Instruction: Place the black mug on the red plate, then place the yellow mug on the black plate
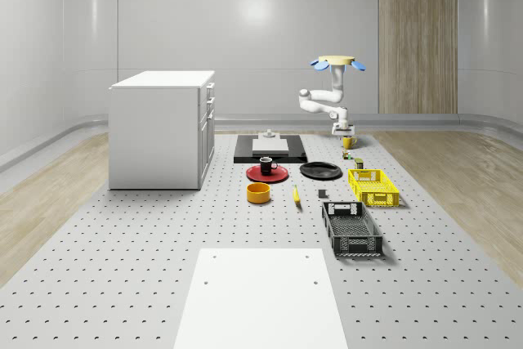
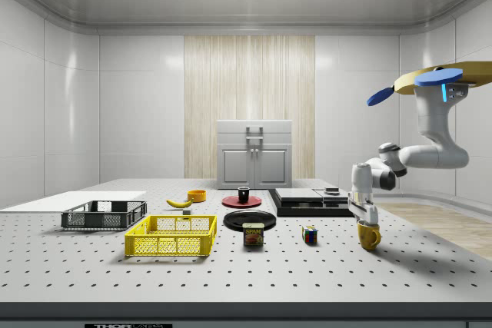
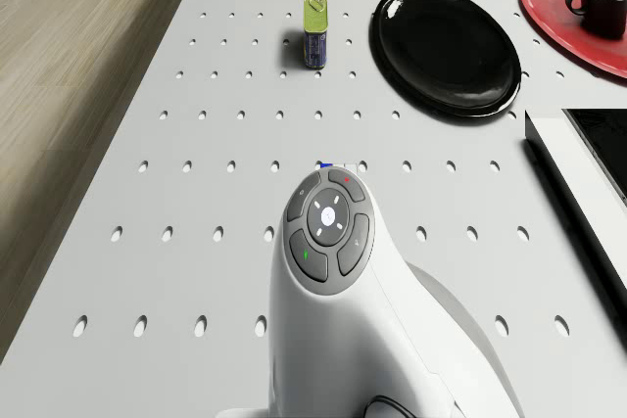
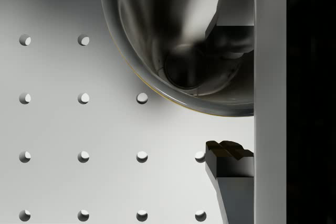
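Black ceramic mug [image 1: 267, 164] already sits on the round red plate [image 1: 255, 175]; drone [image 2: 442, 78] hovers beyond the glossy black plate [image 3: 446, 36], pincer [image 2: 367, 220] straddling the yellow mug [image 2: 369, 236] rim on the table [image 1: 122, 234], one finger [image 4: 228, 161] outside, not visibly clamped; a thin-wall pinch risks tilt or slip on lift.

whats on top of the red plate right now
The black mug stands upright on the red plate, handle to the whole-scene view's right. Nothing else is on it. The patch of plate under the mug is covered, and what the mug holds cannot be seen.
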You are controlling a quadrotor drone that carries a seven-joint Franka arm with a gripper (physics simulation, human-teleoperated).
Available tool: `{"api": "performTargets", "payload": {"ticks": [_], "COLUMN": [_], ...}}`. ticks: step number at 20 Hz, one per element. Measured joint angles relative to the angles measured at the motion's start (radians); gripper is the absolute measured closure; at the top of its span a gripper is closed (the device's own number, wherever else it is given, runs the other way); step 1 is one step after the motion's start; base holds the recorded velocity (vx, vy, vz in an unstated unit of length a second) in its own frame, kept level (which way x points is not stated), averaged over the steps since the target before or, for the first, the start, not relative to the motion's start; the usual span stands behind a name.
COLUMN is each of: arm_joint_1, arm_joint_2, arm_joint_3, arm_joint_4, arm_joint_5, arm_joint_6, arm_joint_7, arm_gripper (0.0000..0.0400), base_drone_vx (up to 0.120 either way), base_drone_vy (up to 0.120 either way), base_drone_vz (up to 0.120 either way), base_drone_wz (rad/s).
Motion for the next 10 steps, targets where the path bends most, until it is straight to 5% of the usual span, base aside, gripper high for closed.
{"api": "performTargets", "payload": {"ticks": [4,10], "arm_joint_1": [0.001,0.006], "arm_joint_2": [0.002,0.005], "arm_joint_3": [0.000,0.017], "arm_joint_4": [0.000,-0.007], "arm_joint_5": [-0.001,0.014], "arm_joint_6": [-0.002,-0.012], "arm_joint_7": [-0.001,-0.002], "arm_gripper": [0.0259,0.0283], "base_drone_vx": [0.000,0.000], "base_drone_vy": [0.000,0.000], "base_drone_vz": [0.000,0.020], "base_drone_wz": [0.000,0.000]}}
